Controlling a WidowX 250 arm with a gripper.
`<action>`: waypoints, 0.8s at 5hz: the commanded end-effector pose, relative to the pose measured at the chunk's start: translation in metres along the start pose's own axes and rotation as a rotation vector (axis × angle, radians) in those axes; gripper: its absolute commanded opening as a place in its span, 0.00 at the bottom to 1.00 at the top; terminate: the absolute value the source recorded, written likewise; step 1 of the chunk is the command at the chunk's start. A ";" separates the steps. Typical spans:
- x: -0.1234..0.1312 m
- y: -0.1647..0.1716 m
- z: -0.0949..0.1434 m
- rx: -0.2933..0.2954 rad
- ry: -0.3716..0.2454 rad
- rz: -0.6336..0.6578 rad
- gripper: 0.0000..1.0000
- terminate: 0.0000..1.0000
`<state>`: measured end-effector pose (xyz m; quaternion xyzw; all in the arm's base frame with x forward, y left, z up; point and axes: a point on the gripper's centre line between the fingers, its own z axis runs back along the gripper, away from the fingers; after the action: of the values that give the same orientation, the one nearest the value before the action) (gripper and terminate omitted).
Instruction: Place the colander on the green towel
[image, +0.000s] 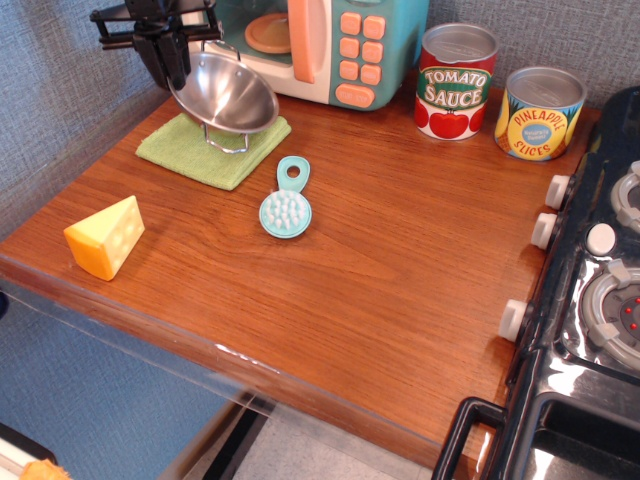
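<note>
Colander (225, 93): I see it tilted above the green towel, its open bowl facing the camera and the right, one wire handle low over the cloth; whether the handle touches the towel I cannot tell.
Gripper (168, 55): I have it at the colander's upper left rim, black fingers pinched together on the edge of the bowl.
Green towel (205, 150): flat on the wooden counter (380, 260), directly under the colander, its front corner and left side showing bare.
Scrub brush (286, 205): teal, round head with pale bristles up, lying in front of the towel's right corner, apart from it.
Cheese wedge (105, 236): yellow, well in front of the towel, near the counter's front left edge.
Toy microwave (320, 40): teal with orange buttons, just behind the towel against the wall.
Tomato sauce can (455, 82): upright, far to the towel's right, beside the microwave.
Pineapple slices can (540, 113): upright, further right still, just beside the tomato can.
Stove (590, 300): black, with white knobs, at the counter's far right end from the towel.
</note>
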<state>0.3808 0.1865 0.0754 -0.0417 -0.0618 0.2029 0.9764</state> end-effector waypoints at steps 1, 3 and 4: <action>0.002 0.018 0.007 0.014 -0.034 0.043 0.00 0.00; -0.004 0.005 0.026 0.053 -0.074 0.019 1.00 0.00; -0.005 -0.004 0.031 0.040 -0.083 -0.008 1.00 0.00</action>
<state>0.3773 0.1804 0.0774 -0.0256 -0.0611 0.2027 0.9770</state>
